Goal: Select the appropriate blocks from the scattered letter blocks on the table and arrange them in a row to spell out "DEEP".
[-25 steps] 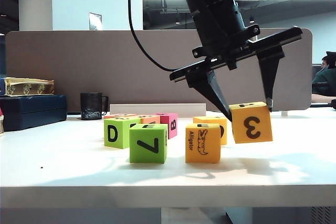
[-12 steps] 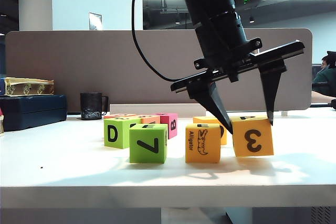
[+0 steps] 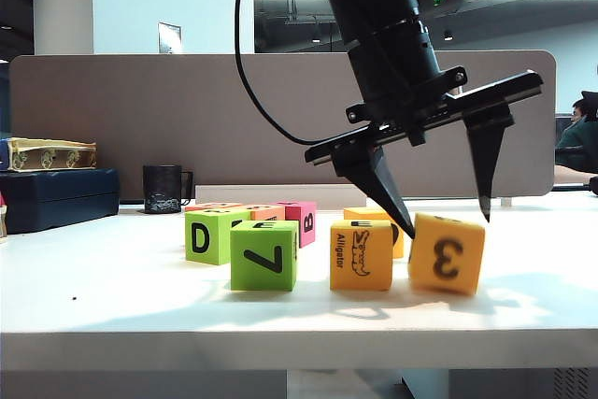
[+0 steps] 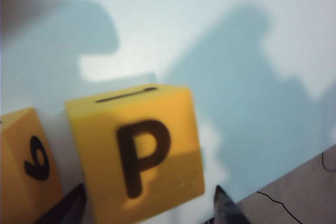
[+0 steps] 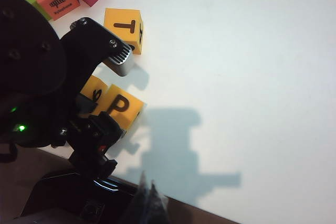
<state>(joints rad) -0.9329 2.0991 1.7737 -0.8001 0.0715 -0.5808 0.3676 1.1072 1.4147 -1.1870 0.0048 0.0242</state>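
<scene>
Exterior view: left gripper (image 3: 439,207), jaws spread, hovers over the released orange soft cube marked 3 and P (image 3: 447,252), tilted beside the orange alligator cube (image 3: 361,254); squaring it likely follows. Right gripper's (image 5: 148,199) shut and empty.

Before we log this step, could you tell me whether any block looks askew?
Yes: the orange 3/P block, at the row's right end beside the alligator block, sits tilted, leaning on one lower edge. The left gripper straddles it with jaws open.
</scene>
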